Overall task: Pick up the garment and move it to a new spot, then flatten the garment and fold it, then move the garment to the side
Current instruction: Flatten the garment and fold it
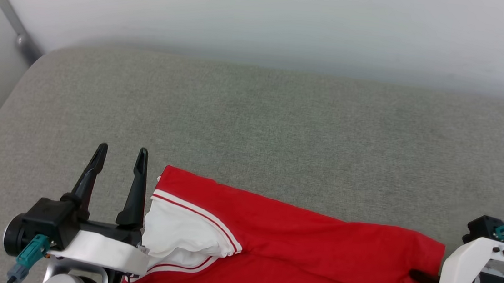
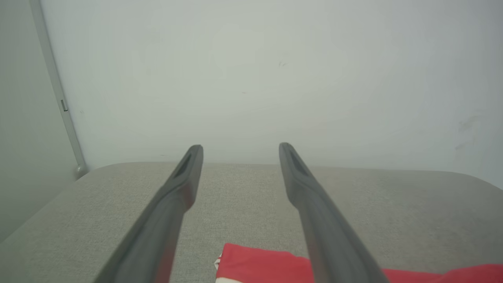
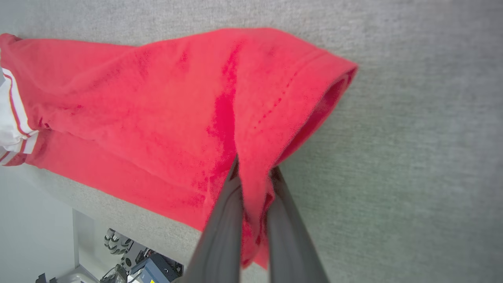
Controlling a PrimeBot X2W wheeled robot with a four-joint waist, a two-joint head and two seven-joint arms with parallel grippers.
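Note:
The garment is a red shirt with a white, red-striped sleeve, folded into a long band along the near edge of the grey padded surface. My left gripper stands open just left of the sleeve end, fingers pointing away, nothing between them. In the left wrist view the gripper hangs over bare surface with the garment below it. My right gripper is shut on a pinched fold of the garment at its right end. In the head view its dark fingers reach into the red cloth.
The grey padded surface stretches wide behind the garment up to a pale wall. A metal pole runs down at the far left corner. In the right wrist view, electronics sit on the floor beyond the surface's near edge.

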